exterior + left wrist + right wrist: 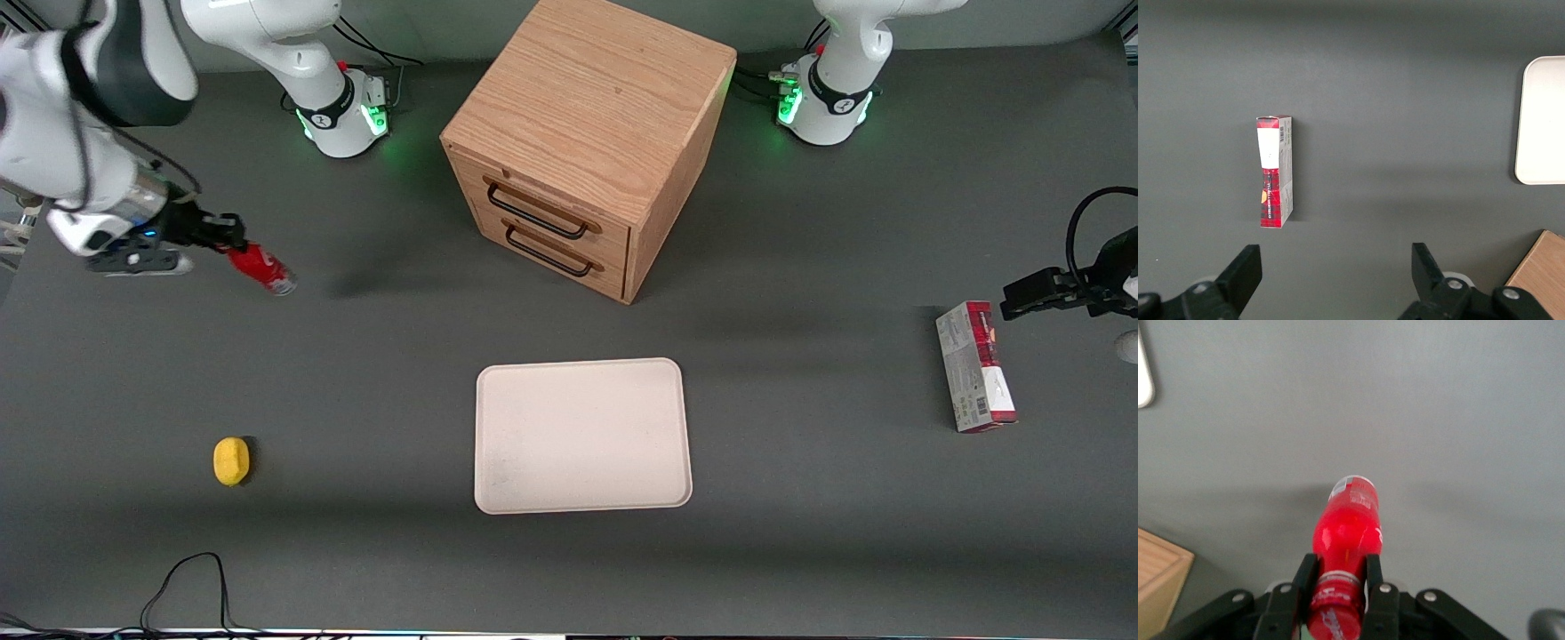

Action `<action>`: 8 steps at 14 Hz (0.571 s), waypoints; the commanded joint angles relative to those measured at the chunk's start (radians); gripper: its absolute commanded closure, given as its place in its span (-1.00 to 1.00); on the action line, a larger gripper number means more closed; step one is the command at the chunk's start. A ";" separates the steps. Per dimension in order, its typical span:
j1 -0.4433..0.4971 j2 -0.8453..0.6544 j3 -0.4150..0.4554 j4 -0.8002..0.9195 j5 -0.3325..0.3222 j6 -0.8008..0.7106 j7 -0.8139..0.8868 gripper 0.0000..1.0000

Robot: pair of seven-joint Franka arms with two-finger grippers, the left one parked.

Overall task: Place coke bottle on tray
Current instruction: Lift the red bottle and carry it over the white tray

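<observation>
- The right arm reaches in at the working arm's end of the table, its forearm slanting down and its wrist turned so the gripper (229, 238) points nearly straight down.
- The gripper's fingers (1373, 572) are drawn narrow and clamp the coke bottle (260, 268) at its neck and cap end; in the right wrist view one finger sits on each side of the red neck.
- The coke bottle sticks out from the fingertips, tilted, with its silvery base (1354, 485) leading away from the gripper and angled downward. The base is held clear of the table (356, 373).
- The tray (582, 435) lies flat on the table, well apart from the gripper, nearer to the front camera than it and toward the table's middle. Nothing rests on it.
- The wooden drawer cabinet (587, 133) stands well apart from the gripper toward the middle of the table, its two handled drawers facing the tray.
- A small yellow object (231, 460) lies on the table nearer to the front camera than the gripper, well apart from it.
- A red-and-grey carton (973, 366) lies flat toward the parked arm's end of the table, farthest from the gripper.
</observation>
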 commanded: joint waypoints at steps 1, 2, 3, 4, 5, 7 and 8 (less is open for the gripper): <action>0.007 0.245 0.041 0.429 0.052 -0.214 -0.013 0.92; 0.008 0.288 0.054 0.536 0.053 -0.242 -0.014 0.92; 0.007 0.329 0.077 0.633 0.053 -0.268 -0.014 0.92; 0.007 0.383 0.097 0.732 0.053 -0.300 -0.014 0.92; 0.007 0.435 0.120 0.826 0.055 -0.319 -0.014 0.91; 0.005 0.550 0.166 0.964 0.075 -0.312 0.013 0.91; 0.005 0.616 0.201 1.052 0.075 -0.307 0.053 0.91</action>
